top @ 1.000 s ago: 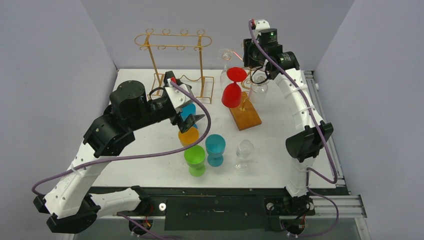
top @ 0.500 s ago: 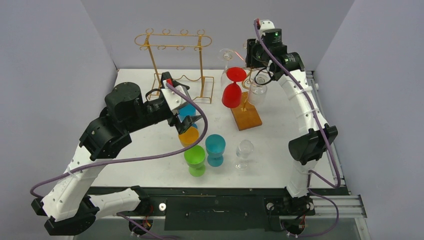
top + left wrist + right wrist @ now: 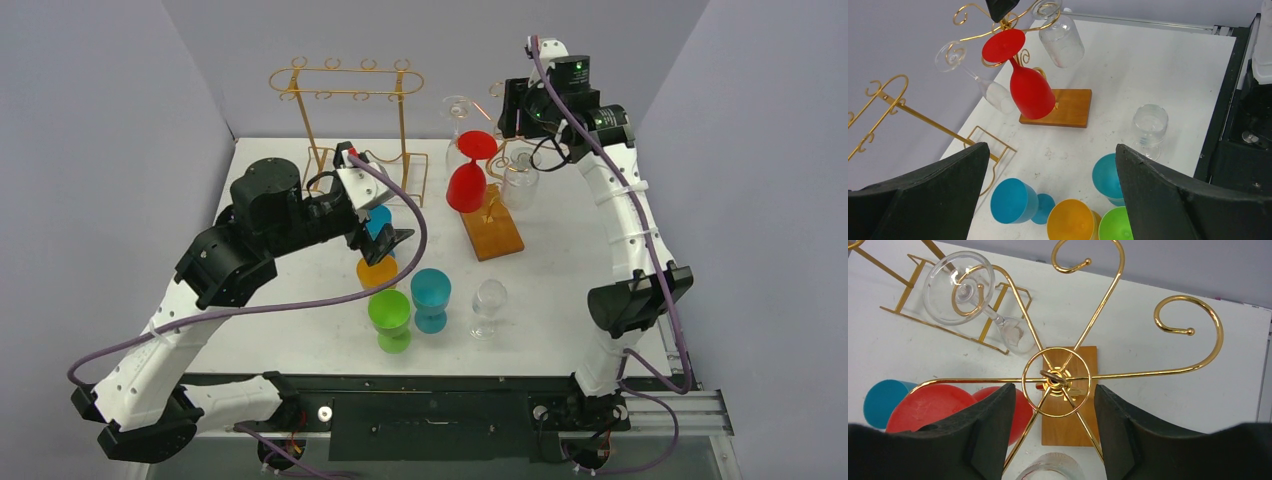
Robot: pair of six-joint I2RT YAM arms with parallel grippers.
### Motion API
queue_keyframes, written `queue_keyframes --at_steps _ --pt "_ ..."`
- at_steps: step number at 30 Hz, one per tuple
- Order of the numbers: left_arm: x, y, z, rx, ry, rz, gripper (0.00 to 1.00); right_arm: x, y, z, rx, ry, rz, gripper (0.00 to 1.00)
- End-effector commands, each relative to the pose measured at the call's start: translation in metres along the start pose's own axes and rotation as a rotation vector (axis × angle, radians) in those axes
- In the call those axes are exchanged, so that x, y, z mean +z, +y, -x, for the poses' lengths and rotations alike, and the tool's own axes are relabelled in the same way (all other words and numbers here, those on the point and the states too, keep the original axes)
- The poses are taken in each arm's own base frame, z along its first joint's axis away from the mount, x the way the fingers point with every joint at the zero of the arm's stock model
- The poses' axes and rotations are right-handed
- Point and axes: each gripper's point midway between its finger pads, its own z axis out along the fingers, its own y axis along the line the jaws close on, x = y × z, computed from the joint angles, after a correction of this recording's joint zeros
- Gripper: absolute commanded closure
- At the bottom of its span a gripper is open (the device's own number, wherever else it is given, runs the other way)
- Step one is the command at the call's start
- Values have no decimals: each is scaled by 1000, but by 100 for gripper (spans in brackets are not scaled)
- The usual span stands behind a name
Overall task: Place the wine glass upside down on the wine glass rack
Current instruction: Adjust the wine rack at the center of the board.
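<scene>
Left gripper hangs with jaws spread and empty above the orange glass, toward 9 o'clock of the table's middle; at 1 o'clock the red wine glass hangs bowl-down, its foot caught in a hook of the gold rack; it looks like light, stiff plastic, smooth and probably slippery, best pinched at the thin stem just under the foot; right gripper is partly open, holding nothing, over the rack's hub.
</scene>
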Motion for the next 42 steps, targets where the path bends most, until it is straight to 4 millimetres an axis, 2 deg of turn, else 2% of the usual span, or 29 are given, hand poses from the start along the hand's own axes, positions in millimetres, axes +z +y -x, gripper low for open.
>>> queue_keyframes --at_steps 1,7,10,13,18,22,25,30,35,39,42 --pt "8 3 11 -33 -37 7 5 -21 13 16 -72 -39 89 44" --pt "8 4 13 -29 -40 2 5 -15 17 14 -141 -9 116 41" --pt "8 3 16 -28 -47 -1 5 -9 13 16 -166 -9 95 40" --pt "6 4 17 -21 -48 -1 5 -6 1 15 -193 -2 41 40" --pt "8 2 12 -18 -37 -5 5 -22 -15 20 -185 -33 9 41" --pt "12 3 8 -19 -32 -6 5 -26 -23 13 -178 -18 6 45" --pt "17 5 8 -18 -31 -2 5 -29 -44 10 -126 -26 -73 46" --pt "36 14 2 -30 -20 27 5 -39 -62 20 -31 -113 -126 46" --pt "60 28 -3 -87 -8 47 6 -45 -66 28 1 -164 -119 45" --pt "79 36 -3 -93 -12 52 6 -39 -80 22 46 -148 -122 46" --pt "94 42 1 -100 -18 54 7 -35 -87 13 93 -131 -97 50"
